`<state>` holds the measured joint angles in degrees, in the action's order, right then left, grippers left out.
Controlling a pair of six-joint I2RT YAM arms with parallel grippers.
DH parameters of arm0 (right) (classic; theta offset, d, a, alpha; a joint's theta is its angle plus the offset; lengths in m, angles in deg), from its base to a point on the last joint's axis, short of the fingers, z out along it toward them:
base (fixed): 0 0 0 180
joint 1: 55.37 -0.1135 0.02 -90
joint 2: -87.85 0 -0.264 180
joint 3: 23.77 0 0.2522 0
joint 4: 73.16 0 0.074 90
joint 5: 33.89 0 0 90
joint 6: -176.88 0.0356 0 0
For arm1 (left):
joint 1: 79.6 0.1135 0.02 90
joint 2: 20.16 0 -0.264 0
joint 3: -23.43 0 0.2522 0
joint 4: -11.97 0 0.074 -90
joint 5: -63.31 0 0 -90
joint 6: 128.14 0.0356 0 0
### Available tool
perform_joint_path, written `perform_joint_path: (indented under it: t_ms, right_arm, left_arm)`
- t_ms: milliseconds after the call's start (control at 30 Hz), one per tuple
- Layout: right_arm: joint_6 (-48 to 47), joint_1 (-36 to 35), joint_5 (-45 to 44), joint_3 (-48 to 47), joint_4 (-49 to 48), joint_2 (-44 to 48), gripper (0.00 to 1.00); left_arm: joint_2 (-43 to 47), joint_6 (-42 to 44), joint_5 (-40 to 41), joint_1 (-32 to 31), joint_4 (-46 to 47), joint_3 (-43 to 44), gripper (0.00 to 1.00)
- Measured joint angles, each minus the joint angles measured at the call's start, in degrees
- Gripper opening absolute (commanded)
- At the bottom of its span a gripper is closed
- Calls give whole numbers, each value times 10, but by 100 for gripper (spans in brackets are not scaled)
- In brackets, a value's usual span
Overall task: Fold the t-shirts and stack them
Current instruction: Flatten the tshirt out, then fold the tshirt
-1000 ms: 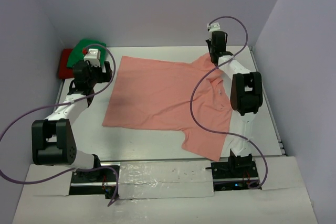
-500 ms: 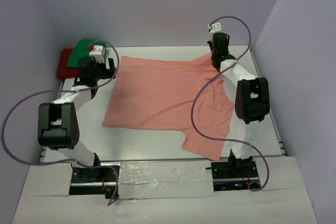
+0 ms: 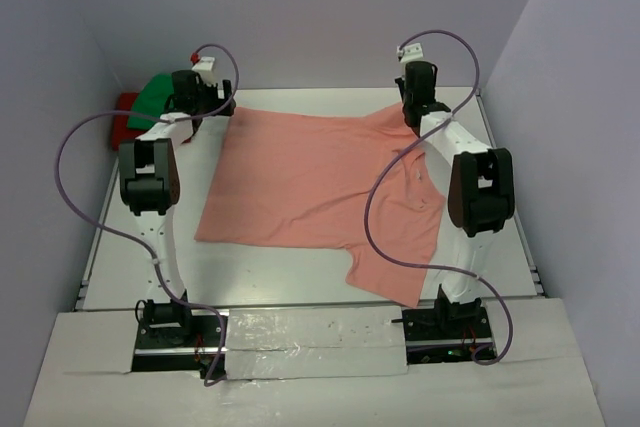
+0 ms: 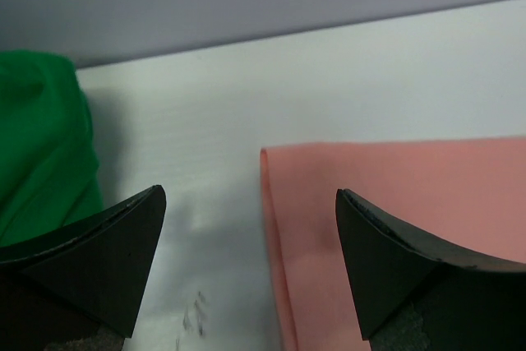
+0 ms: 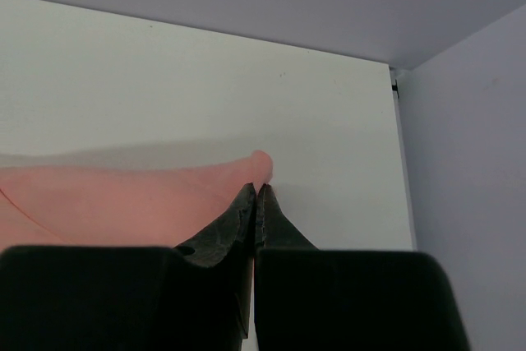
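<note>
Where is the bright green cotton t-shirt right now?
In the top view the bright green cotton t-shirt sits in the table's far left corner, overlapping the red t-shirt, just left of the open left gripper and the spread salmon-pink t-shirt.

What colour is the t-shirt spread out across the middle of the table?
It is a salmon-pink t-shirt, plain, no print; clearest in the top external view.
</note>
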<state>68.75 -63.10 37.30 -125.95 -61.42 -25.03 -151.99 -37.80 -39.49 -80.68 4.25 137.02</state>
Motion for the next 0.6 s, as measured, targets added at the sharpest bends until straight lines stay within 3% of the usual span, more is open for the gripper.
perform_joint_path:
  t_ms: [167, 600]
  right_arm:
    - [4, 0, -1, 11, 6, 15, 0]
    - [5, 0, -3, 16, 9, 44, 0]
  left_arm:
    - [-64, -26, -37, 1, -56, 110, 91]
    - [-137, -58, -126, 1, -178, 252, 80]
